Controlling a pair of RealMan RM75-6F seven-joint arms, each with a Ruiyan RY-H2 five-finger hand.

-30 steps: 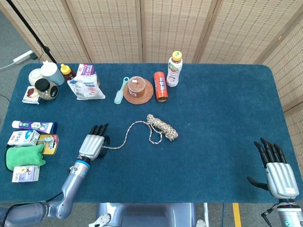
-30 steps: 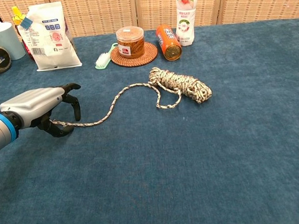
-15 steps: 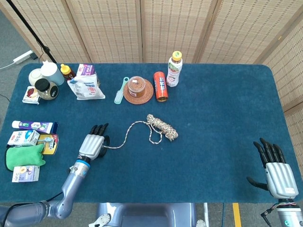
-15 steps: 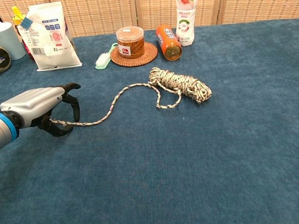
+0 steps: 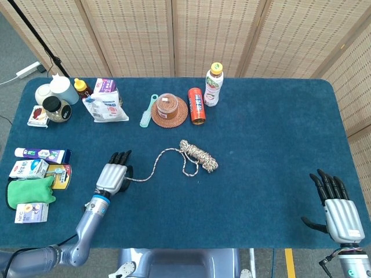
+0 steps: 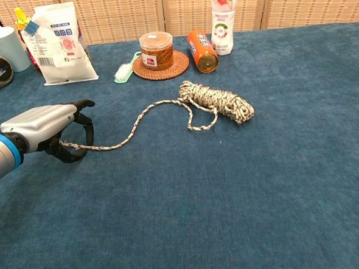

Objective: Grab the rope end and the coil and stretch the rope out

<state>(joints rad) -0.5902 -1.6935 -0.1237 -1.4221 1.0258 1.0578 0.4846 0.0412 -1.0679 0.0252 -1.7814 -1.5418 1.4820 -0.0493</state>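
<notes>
Now, status from my end:
left hand: (image 6: 42, 129) fingers have curled in further over the last second and now hook round the rope end (image 6: 70, 146) at the near left of the table (image 5: 272, 145). Thumb sits under, fingers over; looks like a closing grasp, though I can't confirm the rope is pinched tight.
change: the hand has edged slightly nearer and left in the chest view; the free rope run looks a touch straighter, small shift only.
rope: (image 6: 136, 122) trails right and far from the hand to the coil (image 6: 217, 101), which lies mid-table, untouched, well apart from both hands.
right hand: (image 5: 338, 211) released, fingers apart, parked at the near right edge, has not moved, holds nothing.
meaning: I judge step one, the end grab, nearly done. Coil grab not yet started, so no stretch possible yet.
next: I'd bring the right hand across to the coil before pulling.
risk: pulling left now may just drag the coil.
clutter: can (image 6: 202, 50) lies on its side and bottle (image 6: 223, 16) stands just beyond the coil.
</notes>
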